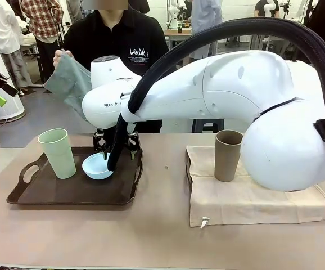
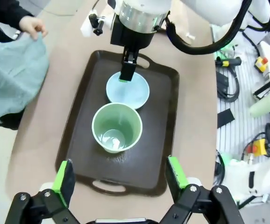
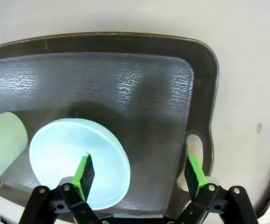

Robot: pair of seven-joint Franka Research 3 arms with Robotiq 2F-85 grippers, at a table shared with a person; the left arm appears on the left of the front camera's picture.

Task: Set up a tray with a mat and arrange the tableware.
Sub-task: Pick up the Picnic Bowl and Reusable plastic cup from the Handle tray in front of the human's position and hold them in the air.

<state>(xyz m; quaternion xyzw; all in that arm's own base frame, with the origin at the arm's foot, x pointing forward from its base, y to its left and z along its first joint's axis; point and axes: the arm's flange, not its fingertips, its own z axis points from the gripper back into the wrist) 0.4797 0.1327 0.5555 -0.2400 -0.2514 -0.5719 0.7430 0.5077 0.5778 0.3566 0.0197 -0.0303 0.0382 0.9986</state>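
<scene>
Beige surface, shared with a person at the far side whose hand holds up a grey-green cloth. On the robot's left lies a dark brown tray carrying an upright pale green cup and, just beside it, a light blue bowl. A taupe cup stands well apart on a cream cloth to the right. The right jaws, reaching across the middle, are spread wide and hold nothing: one finger hangs over the bowl's hollow, the other outside its rim above bare tray. The left jaws hover high, off beyond the tray's left end, likewise spread and empty. The bowl looks light, stiff and thin-walled; its matte plastic should give fair friction, yet it may skate on the tray. A pinch across the rim wall appears the likeliest hold.
</scene>
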